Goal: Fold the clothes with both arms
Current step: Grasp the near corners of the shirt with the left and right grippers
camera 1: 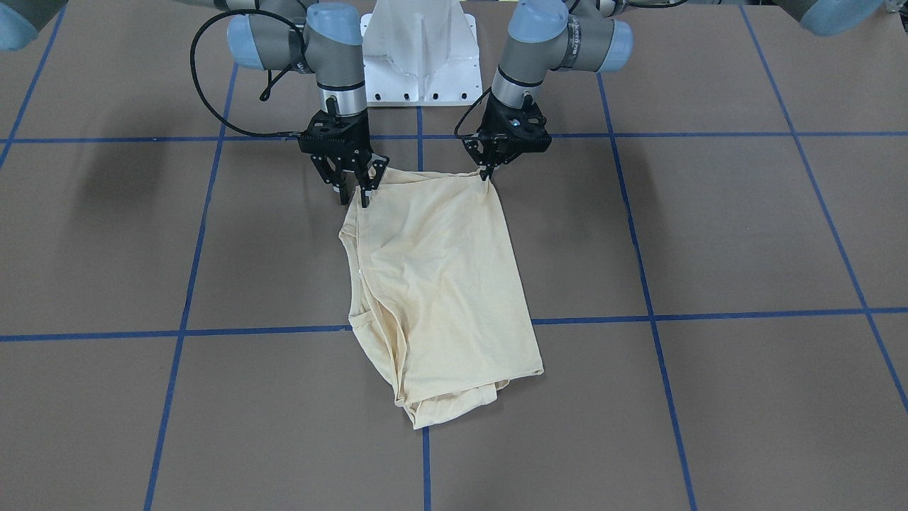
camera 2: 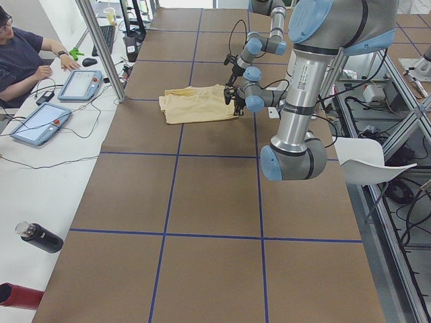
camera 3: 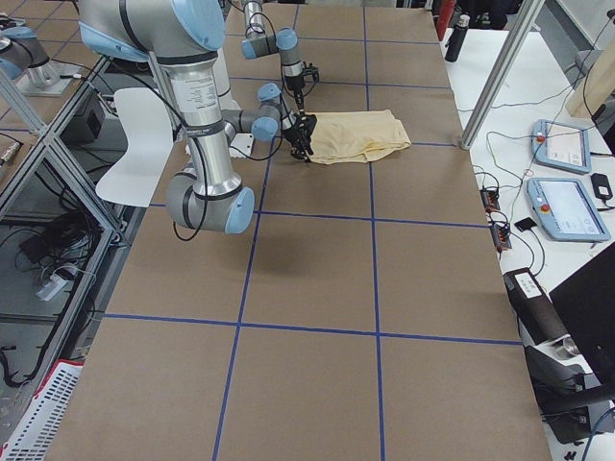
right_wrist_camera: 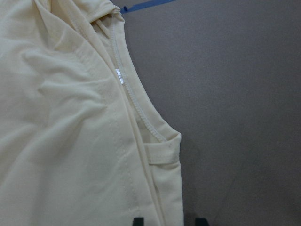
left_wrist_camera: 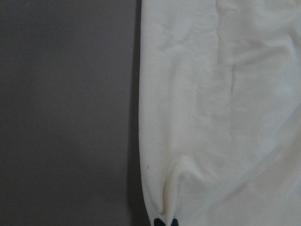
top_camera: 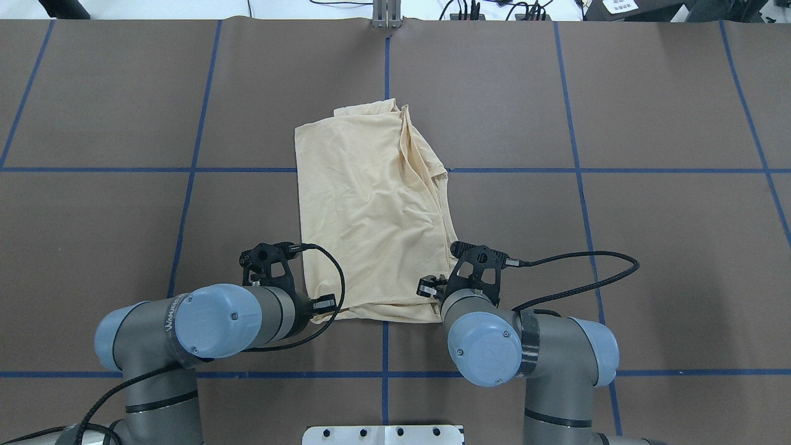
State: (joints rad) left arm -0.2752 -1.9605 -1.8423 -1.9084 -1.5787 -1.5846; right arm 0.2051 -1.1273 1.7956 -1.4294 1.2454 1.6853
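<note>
The cream-yellow shirt [camera 1: 440,284] lies folded on the brown table [camera 1: 709,234], its print hidden; it also shows in the overhead view [top_camera: 371,204]. Both grippers are at its edge nearest the robot base. My left gripper [camera 1: 487,177] is shut on the shirt's corner, and the left wrist view shows its tips [left_wrist_camera: 165,221] pinching a pucker of cloth. My right gripper [camera 1: 356,197] is at the other near corner with its jaws apart. In the right wrist view [right_wrist_camera: 169,220] they straddle the shirt's hem, beside the ribbed neckline and a small white tag [right_wrist_camera: 119,75].
The white pedestal base [camera 1: 420,57] stands just behind the grippers. Blue tape lines [camera 1: 660,312] grid the table. In the exterior left view an operator [camera 2: 27,54], tablets [camera 2: 40,122], a metal post [camera 2: 101,50] and a black bottle [camera 2: 39,237] line the left side.
</note>
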